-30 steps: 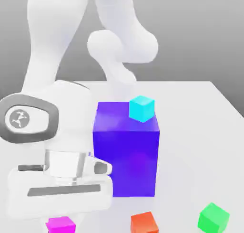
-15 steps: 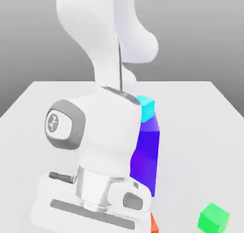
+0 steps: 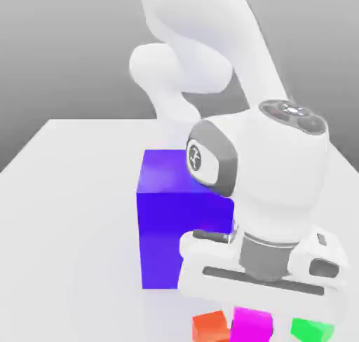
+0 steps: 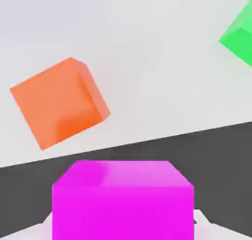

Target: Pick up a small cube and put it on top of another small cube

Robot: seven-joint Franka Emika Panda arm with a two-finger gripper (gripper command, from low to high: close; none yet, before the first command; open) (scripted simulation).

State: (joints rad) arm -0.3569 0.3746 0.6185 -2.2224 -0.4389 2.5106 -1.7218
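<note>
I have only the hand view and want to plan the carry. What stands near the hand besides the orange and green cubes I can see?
Observer: A big blue-violet block stands on the white table, just behind the hand, toward the exterior view's left.
Operator: Where is my pink cube relative to the other two?
Observer: The small magenta-pink cube sits right under the gripper, between the red-orange cube on the exterior view's left and the green cube on its right.
Operator: Is the block tall?
Observer: Far taller than the small cubes. In the exterior view its top lies above the gripper's white body.
</note>
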